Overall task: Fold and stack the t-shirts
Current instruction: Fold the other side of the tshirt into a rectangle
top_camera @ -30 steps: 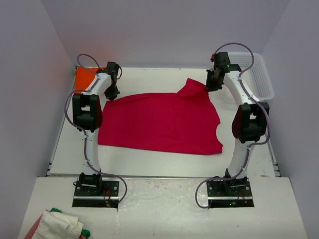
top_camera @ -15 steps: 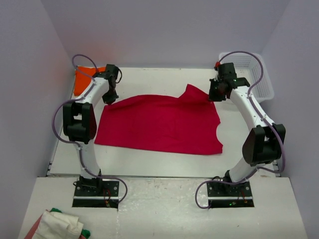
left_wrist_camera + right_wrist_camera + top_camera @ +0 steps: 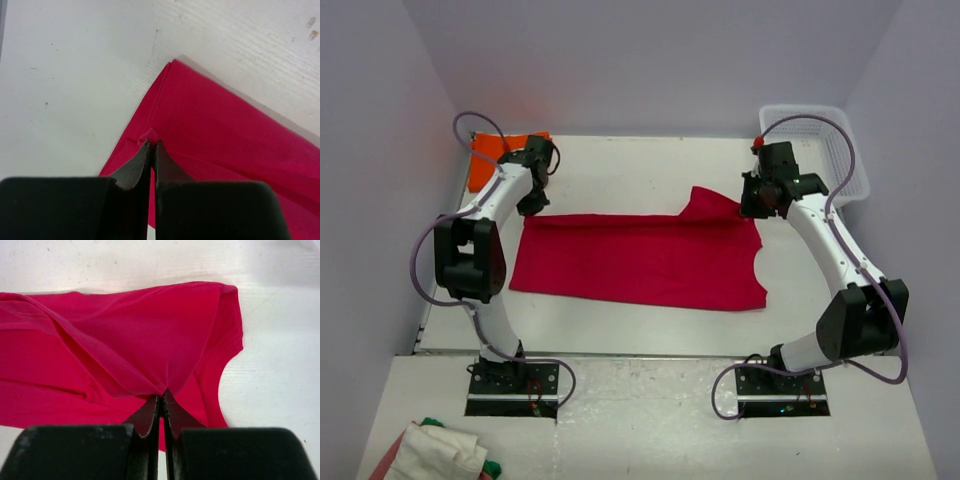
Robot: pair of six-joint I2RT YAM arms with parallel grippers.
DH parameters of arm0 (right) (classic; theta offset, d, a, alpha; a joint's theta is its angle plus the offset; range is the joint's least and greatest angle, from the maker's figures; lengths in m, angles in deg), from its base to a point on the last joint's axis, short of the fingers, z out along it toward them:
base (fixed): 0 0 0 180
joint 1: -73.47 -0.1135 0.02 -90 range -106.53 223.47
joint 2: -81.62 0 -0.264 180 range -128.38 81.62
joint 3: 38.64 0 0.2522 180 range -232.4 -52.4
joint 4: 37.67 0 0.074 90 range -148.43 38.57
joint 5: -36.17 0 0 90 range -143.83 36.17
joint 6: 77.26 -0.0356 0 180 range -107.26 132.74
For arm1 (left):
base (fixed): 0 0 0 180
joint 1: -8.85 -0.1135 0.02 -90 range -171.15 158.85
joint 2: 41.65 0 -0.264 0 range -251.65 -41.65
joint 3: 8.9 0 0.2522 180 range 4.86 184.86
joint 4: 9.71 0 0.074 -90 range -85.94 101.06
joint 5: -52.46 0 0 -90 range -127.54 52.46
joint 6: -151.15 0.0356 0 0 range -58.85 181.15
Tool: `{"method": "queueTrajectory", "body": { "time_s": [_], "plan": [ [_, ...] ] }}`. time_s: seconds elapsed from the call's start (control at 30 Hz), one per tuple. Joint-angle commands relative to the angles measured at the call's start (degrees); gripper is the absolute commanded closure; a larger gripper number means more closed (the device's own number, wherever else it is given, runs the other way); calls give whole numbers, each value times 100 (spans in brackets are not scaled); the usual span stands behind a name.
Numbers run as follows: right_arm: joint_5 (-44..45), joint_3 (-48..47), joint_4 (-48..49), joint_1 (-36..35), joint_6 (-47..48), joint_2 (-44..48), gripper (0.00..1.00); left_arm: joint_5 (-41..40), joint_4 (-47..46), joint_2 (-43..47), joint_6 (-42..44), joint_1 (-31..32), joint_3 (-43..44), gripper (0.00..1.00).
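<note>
Where the white table [image 3: 620, 175] sits boxed in by pale walls, crimson t-shirt [image 3: 640, 262] lies spread mid-table | left gripper [image 3: 152, 145] fingers closed tight, pinching shirt's far-left edge | right gripper [image 3: 162, 393] fingers closed tight on a raised fold at far-right | orange t-shirt [image 3: 482, 168] far-left corner, apart | white basket [image 3: 850, 150] far-right corner, bare mesh showing

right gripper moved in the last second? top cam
Yes. The right gripper, shut on the red t-shirt, has come toward the near edge: from level with the middle of the white basket to level with its near rim.
</note>
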Motion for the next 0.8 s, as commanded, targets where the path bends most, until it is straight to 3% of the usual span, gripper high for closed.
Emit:
{"method": "queueTrajectory", "body": {
  "time_s": [0.0,0.23,0.77],
  "plan": [
    [188,215,-40,-96,-115,395,100,-409,123,280,-212,-19,-252,100],
    [337,698,-119,-299,-220,808,100,-488,-26,508,-203,-10,-823,100],
    [469,1717,-181,-518,-492,1529,100,-690,19,658,-256,16,-1246,100]
  ]
}}
